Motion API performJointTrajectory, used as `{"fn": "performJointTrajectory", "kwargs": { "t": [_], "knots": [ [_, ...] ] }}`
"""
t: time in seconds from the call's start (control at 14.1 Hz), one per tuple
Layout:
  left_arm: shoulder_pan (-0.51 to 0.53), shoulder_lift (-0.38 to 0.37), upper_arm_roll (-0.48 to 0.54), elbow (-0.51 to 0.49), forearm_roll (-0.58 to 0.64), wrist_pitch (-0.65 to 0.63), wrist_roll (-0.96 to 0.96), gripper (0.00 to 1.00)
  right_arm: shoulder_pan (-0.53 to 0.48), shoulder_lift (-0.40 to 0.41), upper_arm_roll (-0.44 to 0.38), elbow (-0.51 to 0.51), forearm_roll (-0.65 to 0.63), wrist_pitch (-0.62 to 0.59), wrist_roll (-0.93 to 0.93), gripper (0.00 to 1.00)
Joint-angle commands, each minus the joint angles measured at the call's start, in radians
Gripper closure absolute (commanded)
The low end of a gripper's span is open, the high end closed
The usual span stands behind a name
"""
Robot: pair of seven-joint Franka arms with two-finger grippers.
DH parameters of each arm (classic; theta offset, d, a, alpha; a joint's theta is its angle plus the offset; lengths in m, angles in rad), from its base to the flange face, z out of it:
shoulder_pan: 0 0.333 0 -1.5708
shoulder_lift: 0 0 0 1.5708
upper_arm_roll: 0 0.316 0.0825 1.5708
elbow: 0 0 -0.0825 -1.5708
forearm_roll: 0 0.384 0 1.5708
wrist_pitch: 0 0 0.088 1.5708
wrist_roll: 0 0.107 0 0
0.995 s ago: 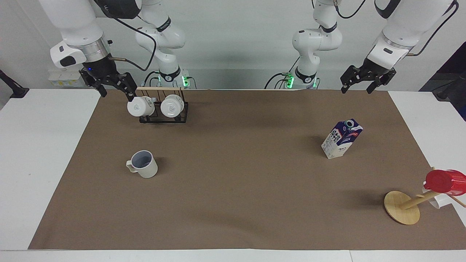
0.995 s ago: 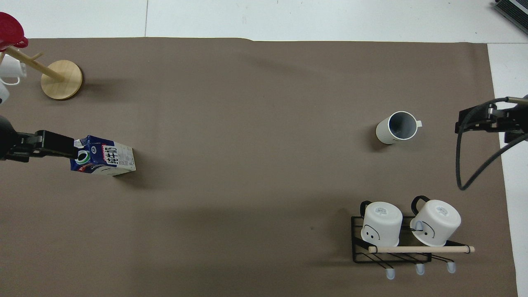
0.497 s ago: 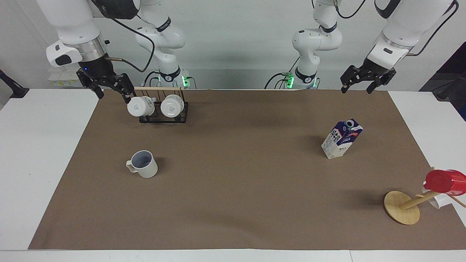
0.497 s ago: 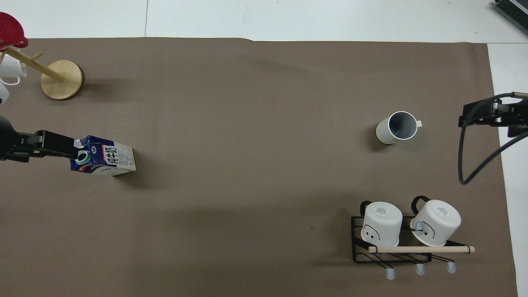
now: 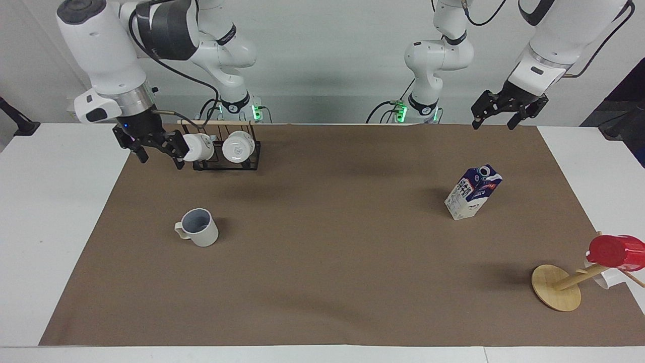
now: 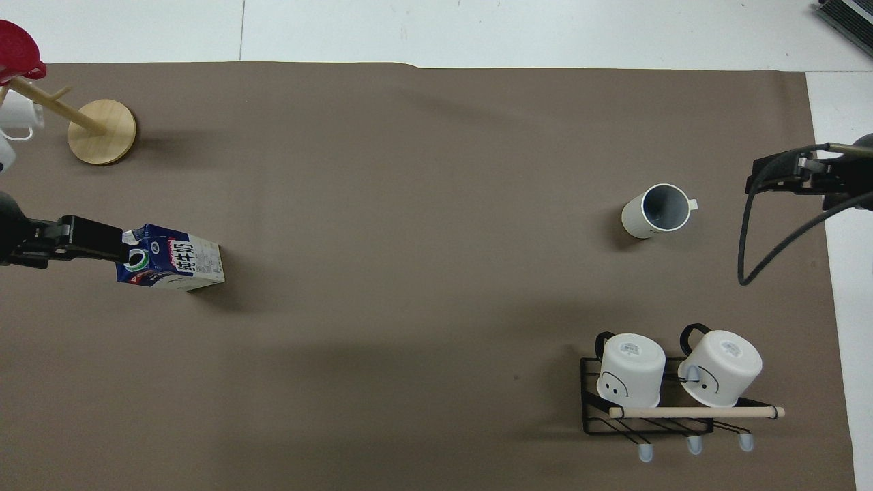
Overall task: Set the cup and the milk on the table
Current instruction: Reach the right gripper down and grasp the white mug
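Note:
The cup [image 5: 199,228] stands upright on the brown sheet of the table [image 5: 50,227] toward the right arm's end; it also shows in the overhead view [image 6: 656,210]. The milk [image 5: 472,192] stands on the sheet toward the left arm's end, also seen from overhead [image 6: 170,258]. My right gripper [image 5: 161,160] is open and empty in the air over the sheet's edge, beside the mug rack; it also shows in the overhead view [image 6: 753,184]. My left gripper [image 5: 493,125] is open and empty, raised at the sheet's edge nearest the robots; it also shows in the overhead view [image 6: 112,245].
A black wire rack [image 5: 227,160] with two white mugs stands near the robots, also seen from overhead [image 6: 655,416]. A wooden mug tree [image 5: 557,287] carries a red cup [image 5: 617,252] at the left arm's end, farther from the robots than the milk.
My right gripper has come down lower beside the mug rack and shifted slightly away from the robots. The left arm, cup and milk have not moved.

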Motion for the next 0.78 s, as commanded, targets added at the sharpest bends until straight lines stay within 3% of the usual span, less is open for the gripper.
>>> {"fn": "performJointTrajectory", "kwargs": {
  "t": [0.0,0.28,0.71],
  "knots": [
    [0.011,-0.002,-0.002,0.017,-0.012,-0.022,0.013,0.00,0.004,0.048,-0.001,-0.047,-0.001,0.092,-0.035,0.00],
    [0.011,-0.002,-0.002,0.016,-0.012,-0.022,0.013,0.00,0.011,0.080,0.005,-0.140,-0.001,0.227,-0.028,0.00],
    [0.011,-0.002,-0.002,0.017,-0.012,-0.022,0.013,0.00,0.062,0.163,0.005,-0.182,-0.001,0.304,-0.022,0.00]
  ]
}}
